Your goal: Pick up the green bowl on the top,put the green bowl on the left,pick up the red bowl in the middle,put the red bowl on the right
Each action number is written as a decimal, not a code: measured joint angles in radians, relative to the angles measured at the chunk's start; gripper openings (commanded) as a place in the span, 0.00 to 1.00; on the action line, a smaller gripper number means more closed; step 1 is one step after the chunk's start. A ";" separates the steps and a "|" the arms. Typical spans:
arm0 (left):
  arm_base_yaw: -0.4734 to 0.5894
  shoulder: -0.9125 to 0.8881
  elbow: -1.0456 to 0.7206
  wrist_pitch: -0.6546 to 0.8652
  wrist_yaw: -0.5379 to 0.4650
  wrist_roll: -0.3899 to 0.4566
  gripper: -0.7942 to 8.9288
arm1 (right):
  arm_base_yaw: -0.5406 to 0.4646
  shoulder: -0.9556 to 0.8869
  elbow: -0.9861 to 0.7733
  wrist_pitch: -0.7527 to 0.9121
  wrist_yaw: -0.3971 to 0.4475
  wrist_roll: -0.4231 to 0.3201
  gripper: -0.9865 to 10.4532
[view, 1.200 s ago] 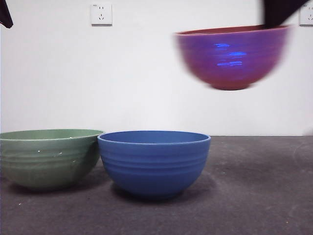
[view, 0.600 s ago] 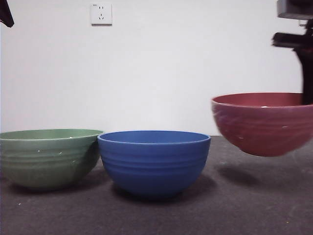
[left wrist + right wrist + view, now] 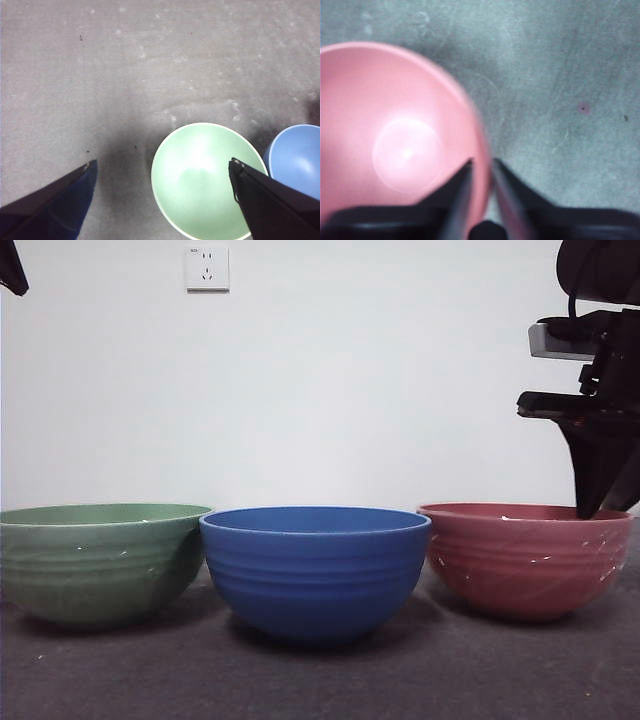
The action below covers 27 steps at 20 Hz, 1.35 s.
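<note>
On the table's right, red bowl [image 3: 525,558] resting, right hand [image 3: 481,167] letting go of its rim, left hand [image 3: 162,172] spread wide.

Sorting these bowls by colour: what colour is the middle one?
Blue: the blue bowl has faint horizontal ribs, shown best in the front view.

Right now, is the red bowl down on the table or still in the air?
Down. The red bowl sits upright on the table right of the blue bowl, with the right gripper letting go of its rim.
</note>
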 measured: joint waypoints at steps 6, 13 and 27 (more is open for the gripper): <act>0.000 0.000 0.000 0.008 0.001 0.000 0.53 | 0.011 -0.121 0.000 0.054 -0.043 0.000 0.39; -0.023 0.000 0.000 0.095 0.057 0.003 0.08 | 0.097 -0.476 0.010 0.227 -0.152 -0.039 0.07; -0.051 -0.367 -0.343 0.282 0.048 0.044 0.08 | 0.114 -0.986 -0.362 0.383 0.040 0.012 0.09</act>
